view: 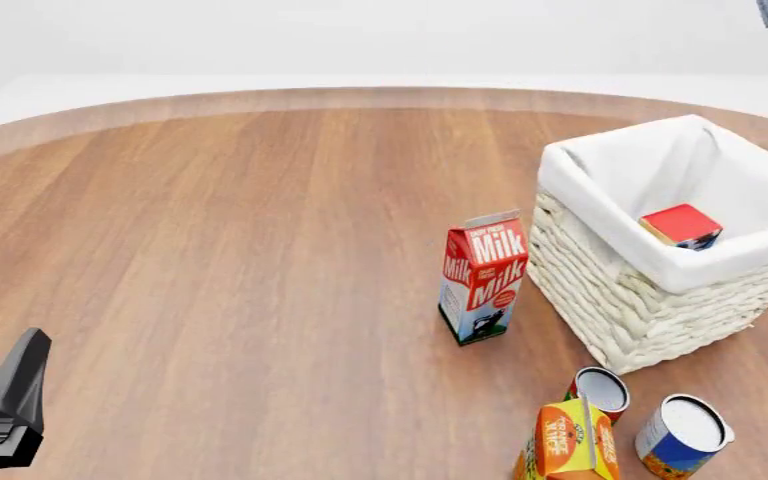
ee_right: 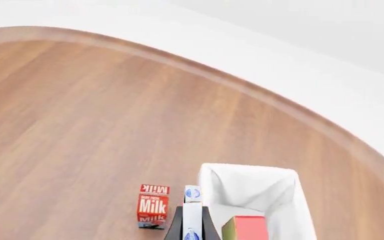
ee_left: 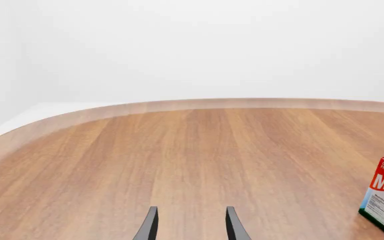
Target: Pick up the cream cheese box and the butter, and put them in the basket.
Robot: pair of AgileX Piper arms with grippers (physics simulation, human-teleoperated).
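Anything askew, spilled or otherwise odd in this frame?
Nothing spilled or damaged. The butter lies tilted against the basket lining rather than flat. The right gripper holds the cream cheese box high above the table. The milk carton stands upright.

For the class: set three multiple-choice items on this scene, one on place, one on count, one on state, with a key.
1. Where is the butter? A on the table; B in the basket; C atop the milk carton.
2. How many tin cans are on the table? A one; B two; C four.
3. The left tool is: A open, empty; B shut on a can; C shut on the butter.
Key: 1 B, it lies inside the rim; 2 B, both by the juice carton; 3 A, fingers apart, only table between.
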